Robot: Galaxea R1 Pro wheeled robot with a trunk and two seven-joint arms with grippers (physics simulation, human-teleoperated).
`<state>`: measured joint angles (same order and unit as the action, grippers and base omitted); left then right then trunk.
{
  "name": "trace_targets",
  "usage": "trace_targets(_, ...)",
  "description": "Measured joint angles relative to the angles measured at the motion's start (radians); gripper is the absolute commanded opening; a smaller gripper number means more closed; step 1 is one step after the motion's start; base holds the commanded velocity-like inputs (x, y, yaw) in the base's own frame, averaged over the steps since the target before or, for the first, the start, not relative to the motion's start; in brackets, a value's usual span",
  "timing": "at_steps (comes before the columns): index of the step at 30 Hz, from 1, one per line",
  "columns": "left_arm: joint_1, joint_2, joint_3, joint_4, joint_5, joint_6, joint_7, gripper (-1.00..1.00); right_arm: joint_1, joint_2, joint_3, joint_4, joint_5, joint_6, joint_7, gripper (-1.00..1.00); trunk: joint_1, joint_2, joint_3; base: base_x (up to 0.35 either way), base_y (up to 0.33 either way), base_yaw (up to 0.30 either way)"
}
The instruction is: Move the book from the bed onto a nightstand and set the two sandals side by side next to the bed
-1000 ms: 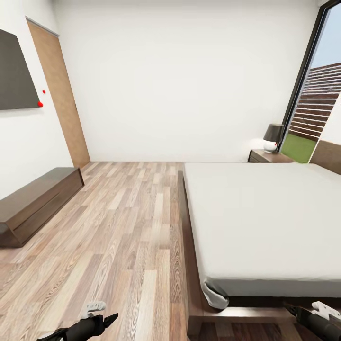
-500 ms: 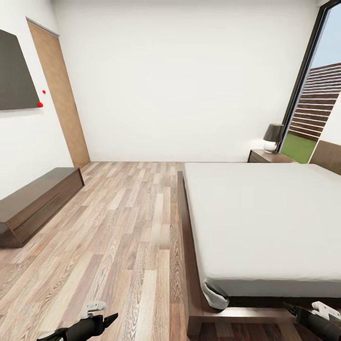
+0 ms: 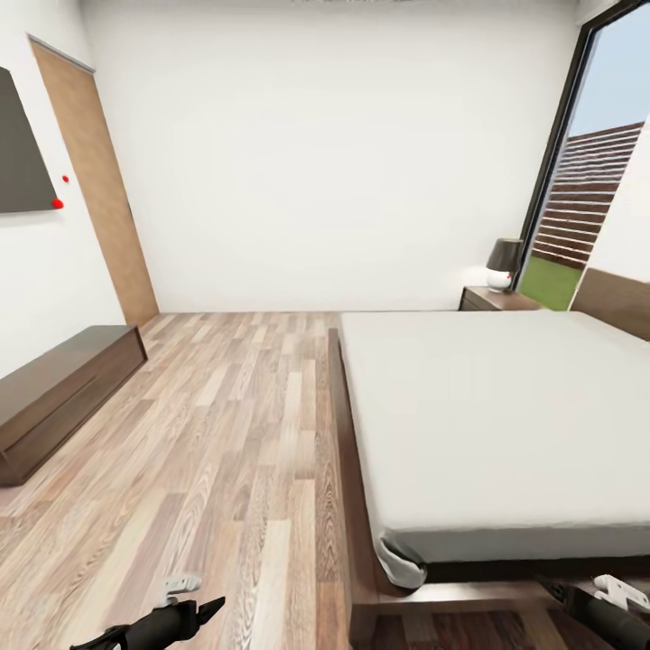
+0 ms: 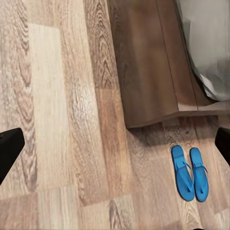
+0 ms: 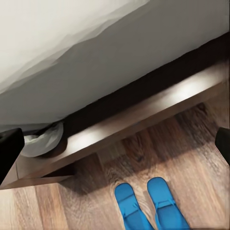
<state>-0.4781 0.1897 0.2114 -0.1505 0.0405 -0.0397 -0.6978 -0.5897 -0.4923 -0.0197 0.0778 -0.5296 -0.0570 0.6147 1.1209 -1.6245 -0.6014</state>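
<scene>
Low dark brown wooden platform bed (image 3: pixel 354 506) with bare pale grey mattress (image 3: pixel 487 424), pair of bright blue flat sandals (image 4: pixel 189 173) side by side on wood-plank floor (image 3: pixel 235 433) just beside its corner, left gripper (image 4: pixel 115 148) and right gripper (image 5: pixel 115 148) both spread wide, empty, dark brown nightstand (image 3: pixel 495 299) carrying a dark-shaded lamp (image 3: pixel 503 263).

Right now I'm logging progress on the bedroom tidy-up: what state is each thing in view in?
Pair of flat bright blue sandals: side by side on the wood-plank floor, near the bed frame's corner.
Large low bed with pale grey mattress: bare, no book on the visible part.
Dark brown nightstand: carries a lamp.
Left end effector: open, empty.
Right end effector: open, empty.
</scene>
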Motion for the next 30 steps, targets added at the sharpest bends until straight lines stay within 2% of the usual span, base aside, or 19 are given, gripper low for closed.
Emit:
trace_targets(10,0.000,0.000,0.000,0.000,0.000,0.000,0.000,1.00,0.000,0.000,0.000,0.000,0.000,0.000,0.000,1.00,0.000,0.000,0.008,0.000,0.000,-0.212)
trace_targets(24,0.000,0.000,0.000,0.000,0.000,0.000,0.000,1.00,0.000,0.001,0.001,0.000,0.000,0.000,0.001,1.00,0.000,0.000,0.009,0.000,0.000,-0.015)
trace_targets(30,0.000,0.000,0.000,0.000,0.000,0.000,0.000,1.00,0.000,0.018,0.001,0.000,0.000,0.000,0.000,1.00,0.000,0.000,0.009,0.000,0.000,0.000)
